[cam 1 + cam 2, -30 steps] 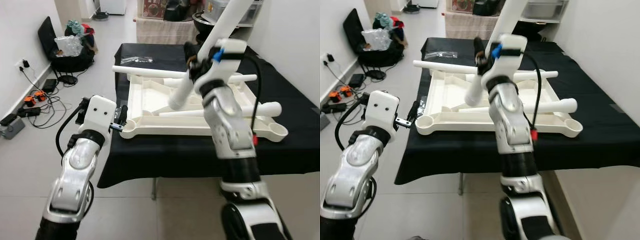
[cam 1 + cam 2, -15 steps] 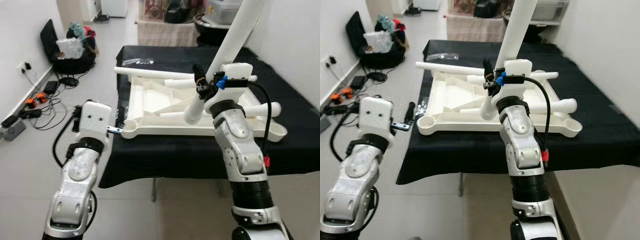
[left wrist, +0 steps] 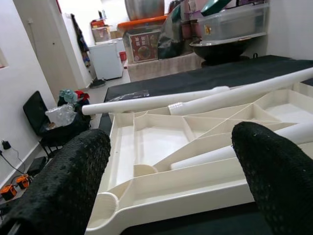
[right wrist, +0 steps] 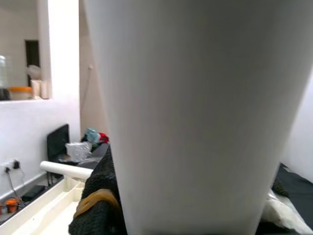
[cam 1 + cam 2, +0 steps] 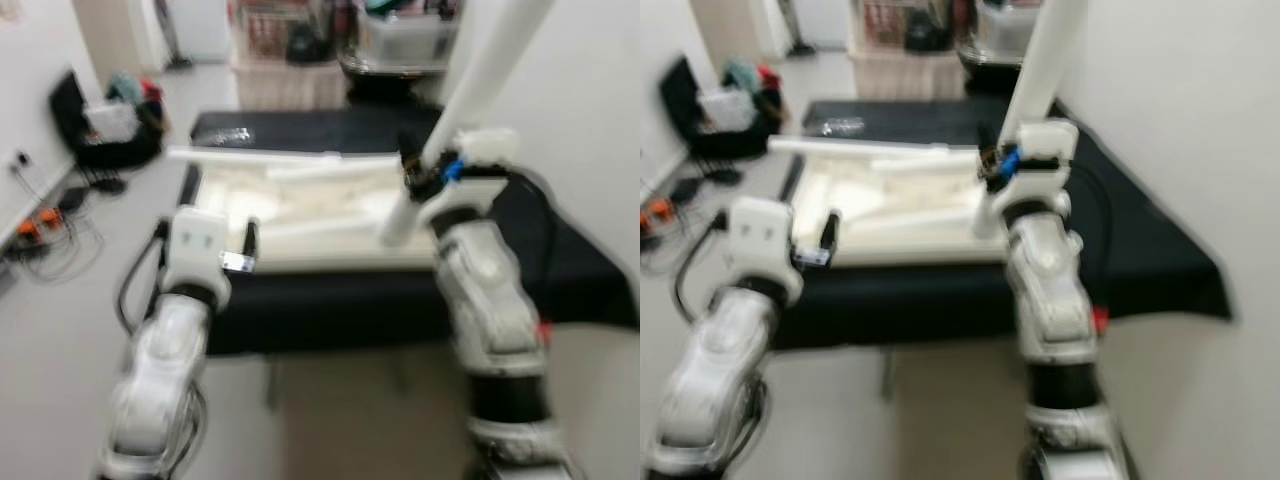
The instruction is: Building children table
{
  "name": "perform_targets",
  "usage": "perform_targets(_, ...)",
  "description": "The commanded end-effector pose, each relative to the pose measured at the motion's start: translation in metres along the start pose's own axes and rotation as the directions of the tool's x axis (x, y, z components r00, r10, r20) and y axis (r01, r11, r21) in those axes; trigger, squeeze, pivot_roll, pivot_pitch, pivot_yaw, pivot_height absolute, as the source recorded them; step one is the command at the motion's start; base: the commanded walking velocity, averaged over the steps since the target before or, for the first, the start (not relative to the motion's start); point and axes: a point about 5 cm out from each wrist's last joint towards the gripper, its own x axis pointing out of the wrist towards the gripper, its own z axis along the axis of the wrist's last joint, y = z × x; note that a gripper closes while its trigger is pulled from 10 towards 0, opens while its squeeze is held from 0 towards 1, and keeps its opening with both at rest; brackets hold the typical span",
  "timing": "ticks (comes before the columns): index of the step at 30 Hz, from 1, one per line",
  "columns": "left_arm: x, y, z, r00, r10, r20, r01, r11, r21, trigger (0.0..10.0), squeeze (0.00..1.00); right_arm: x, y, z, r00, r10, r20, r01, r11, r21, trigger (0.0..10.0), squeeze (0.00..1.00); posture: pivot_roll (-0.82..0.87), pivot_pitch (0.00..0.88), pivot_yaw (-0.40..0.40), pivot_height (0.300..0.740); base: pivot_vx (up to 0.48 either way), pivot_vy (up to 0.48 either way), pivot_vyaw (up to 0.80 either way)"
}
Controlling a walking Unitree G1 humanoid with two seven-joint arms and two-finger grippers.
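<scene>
Broadly, a black-covered table (image 5: 560, 270) stood before the robot, reaching back toward shelves cluttered with tubs and a white fridge; both eye views were blurred. On the cloth lay the white tabletop (image 3: 161, 147), upside down, its ribbed underside facing up and its near edge close to the table's front edge. A round leg socket (image 3: 108, 201) sat in its near left corner. Several white legs lay on it: one long leg (image 3: 146, 102) rested across the far rim, a second (image 3: 239, 95) slanted beside it, and a third (image 3: 220, 152) lay some way in from the near rim.

Over the table's front edge, toward the right, the right gripper (image 5: 418, 178) clasped a further leg (image 5: 1040, 75), held steeply tilted with its upper end running out of the top of the picture and its lower end above the tabletop's right part. In the right wrist view that leg (image 4: 195, 107) stood very close, with a black finger (image 4: 100, 196) pressed against it.

At the table's front left corner the left gripper (image 3: 171, 205) hung with its fingers (image 3: 68, 186) spread wide and nothing between them, just short of the tabletop's near left corner.

Off the table's left, a black chair (image 3: 41, 120) held bags, and cables and orange plugs lay on the floor. A red poster on a cabinet by the fridge was too small to read.
</scene>
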Motion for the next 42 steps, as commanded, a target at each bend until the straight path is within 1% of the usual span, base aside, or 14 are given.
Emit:
perform_targets(1,-0.001,-0.005,-0.001,1.0,-0.023,-0.009,0.023,1.0,-0.021,10.0,0.0,0.0,-0.005,0.003,1.0,-0.019,0.007,0.02,1.0,-0.015,10.0,0.0,-0.02,0.0,-0.048,0.74,0.334,-0.341,0.0)
perform_targets(7,0.002,0.001,0.0,1.0,0.003,-0.006,-0.003,1.0,-0.027,10.0,0.0,0.002,-0.005,0.005,1.0,-0.017,0.011,0.017,1.0,-0.012,10.0,0.0,-0.02,0.0,-0.049,0.74,0.362,-0.309,0.0)
perform_targets(15,0.003,0.005,0.0,1.0,0.018,-0.006,-0.018,0.999,-0.037,10.0,0.0,0.004,-0.004,0.005,1.0,-0.011,0.014,0.011,1.0,-0.01,10.0,0.0,-0.01,0.0,-0.054,0.74,0.428,0.0,0.0)
perform_targets(18,0.004,0.005,0.004,0.999,0.03,0.012,-0.029,0.996,-0.083,10.0,0.0,0.006,-0.004,0.006,1.0,-0.005,0.013,0.005,1.0,-0.008,10.0,0.0,-0.02,0.0,-0.054,0.74,0.0,0.0,0.0)
perform_targets(25,0.005,0.005,0.003,0.999,0.045,0.007,-0.044,0.996,-0.083,10.0,0.0,0.01,-0.007,0.011,1.0,0.008,0.024,-0.008,1.0,-0.01,10.0,0.0,-0.02,0.0,-0.054,0.74,0.0,0.0,0.0)
perform_targets(31,0.004,0.003,0.002,0.999,0.043,0.0,-0.043,0.994,-0.099,10.0,0.0,0.015,-0.013,0.015,0.999,-0.01,0.034,0.01,1.0,0.005,10.0,0.0,-0.02,0.0,-0.056,0.74,0.0,0.0,0.0)
perform_targets(32,0.003,0.001,0.003,0.999,0.035,0.002,-0.035,0.994,-0.108,10.0,0.0,0.019,-0.015,0.018,0.999,-0.013,0.036,0.012,1.0,0.018,10.0,0.0,-0.02,0.0,-0.053,0.74,0.0,0.0,0.0)
perform_targets(33,0.002,-0.004,0.003,1.0,0.014,0.0,-0.013,0.992,-0.126,10.0,0.0,0.032,-0.018,0.022,1.0,0.005,0.018,-0.005,1.0,0.021,10.0,0.0,-0.02,0.0,-0.05,0.74,0.0,0.0,0.0)
perform_targets(34,0.001,-0.006,0.003,1.0,-0.001,0.003,0.001,0.992,-0.13,10.0,0.0,0.04,-0.019,0.023,1.0,0.021,-0.002,-0.021,1.0,0.022,10.0,0.0,-0.02,0.0,-0.05,0.74,0.0,0.0,0.0)
perform_targets(36,0.001,-0.008,0.003,1.0,-0.014,0.006,0.015,0.991,-0.132,10.0,0.0,0.046,-0.02,0.024,0.999,0.037,-0.023,-0.037,0.999,0.023,10.0,0.0,-0.02,0.0,-0.052,0.74,0.0,0.0,0.0)
perform_targets(38,0.001,-0.008,0.003,1.0,-0.014,0.006,0.015,0.991,-0.132,10.0,0.0,0.046,-0.02,0.024,0.999,0.037,-0.023,-0.037,0.999,0.023,10.0,0.0,-0.02,0.0,-0.052,0.74,0.0,0.0,0.0)
perform_targets(40,0.0,-0.013,0.004,0.999,-0.038,0.003,0.038,0.989,-0.143,10.0,0.0,0.065,-0.017,0.028,0.992,0.122,-0.036,-0.12,0.992,0.044,10.0,0.0,-0.02,0.0,-0.063,0.74,0.0,0.0,0.0)
perform_targets(41,-0.002,-0.014,0.005,1.0,-0.031,0.007,0.032,0.988,-0.154,10.0,0.0,0.073,-0.011,0.032,0.978,0.209,-0.01,-0.208,0.977,0.036,10.0,0.0,-0.02,0.0,-0.07,0.74,0.0,0.0,0.0)
perform_targets(42,-0.002,-0.014,0.005,1.0,-0.031,0.007,0.032,0.988,-0.154,10.0,0.0,0.073,-0.011,0.032,0.978,0.209,-0.01,-0.208,0.977,0.036,10.0,0.0,-0.02,0.0,-0.07,0.74,0.0,0.0,0.0)
